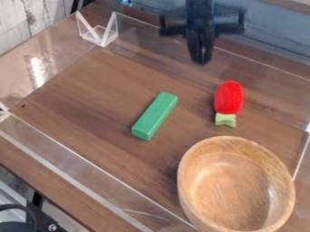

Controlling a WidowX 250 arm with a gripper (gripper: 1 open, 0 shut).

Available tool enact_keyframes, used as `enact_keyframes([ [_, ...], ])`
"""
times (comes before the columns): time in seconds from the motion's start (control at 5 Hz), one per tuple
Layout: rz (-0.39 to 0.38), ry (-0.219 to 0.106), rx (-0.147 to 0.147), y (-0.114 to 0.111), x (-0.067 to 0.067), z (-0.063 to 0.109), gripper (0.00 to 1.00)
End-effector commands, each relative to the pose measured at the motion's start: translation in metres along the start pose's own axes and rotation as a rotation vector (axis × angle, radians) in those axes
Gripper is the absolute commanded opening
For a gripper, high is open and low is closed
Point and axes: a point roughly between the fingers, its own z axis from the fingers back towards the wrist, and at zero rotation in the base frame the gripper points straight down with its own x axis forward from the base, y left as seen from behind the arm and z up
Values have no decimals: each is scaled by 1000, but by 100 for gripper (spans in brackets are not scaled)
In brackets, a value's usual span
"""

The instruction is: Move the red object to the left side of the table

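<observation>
The red object (227,97), a small red strawberry-like toy with a green leafy end toward me, lies on the table (97,91) at the right, just beyond the wooden bowl. My gripper (201,54) hangs blurred above the table's far side, up and to the left of the toy and clear of it. Its fingers look pressed together with nothing between them.
A green rectangular block (154,115) lies near the table's middle. A round wooden bowl (237,188) fills the near right corner. Low clear acrylic walls (72,172) border the tabletop, and a clear stand (97,29) sits at the far left.
</observation>
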Motion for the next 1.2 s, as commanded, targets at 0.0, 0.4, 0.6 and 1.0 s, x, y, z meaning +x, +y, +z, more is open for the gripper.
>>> enact_keyframes([
  [0.0,-29,-56,-27,-26,-8,10,100],
  [0.4,-116,-14,-25,-57,-19,-7,100],
  [0.6,-163,7,-24,-48,-17,-22,100],
  [1.0,-183,39,-13,-29,-12,-48,100],
])
